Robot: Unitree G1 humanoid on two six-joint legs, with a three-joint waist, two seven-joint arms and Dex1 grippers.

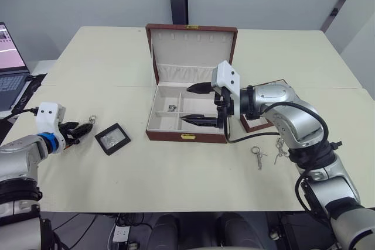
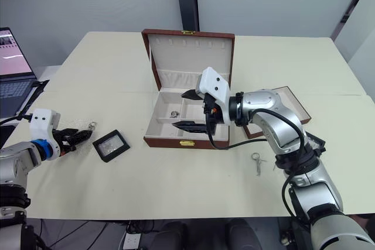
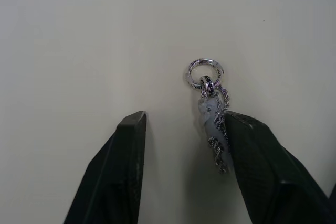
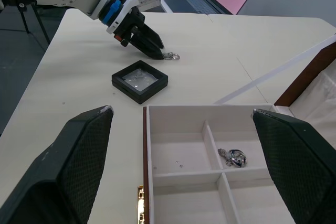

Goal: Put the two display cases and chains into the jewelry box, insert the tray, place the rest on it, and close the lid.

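Currently the jewelry box (image 1: pixel 186 115) stands open near the middle of the table (image 1: pixel 176 174), its lid (image 1: pixel 191 51) raised upright behind it with the cream lining facing forward. The cream interior is divided into compartments; one of them holds a small silvery item (image 4: pixel 232 158).

The right gripper (image 1: pixel 197 103) hovers over the open box, its two black fingers spread wide apart and holding nothing — one finger lies toward the lid side, the other toward the front wall with the gold clasp (image 1: pixel 187 136).

One display case (image 1: pixel 112 138), a flat black square frame with a clear window, lies on the table to the robot's left of the box, well apart from it. Whether a second case is in view cannot be told.

The left gripper (image 2: pixel 76 136) is low over the table, near the display case and on the side of it away from the box. Its fingers are parted, with a silver chain (image 3: pixel 211 108) lying against the inner face of one finger (image 3: pixel 262 166); the chain's ring end rests on the table just beyond the fingertips. The jaws are not clamped on it.

To the robot's right of the box, the tray (image 2: pixel 293 99) sits on the table, partly hidden behind the right arm. Further chains (image 1: pixel 270 151) lie loose on the table in front of it. A laptop (image 1: pixel 10 68) sits at the far left edge.
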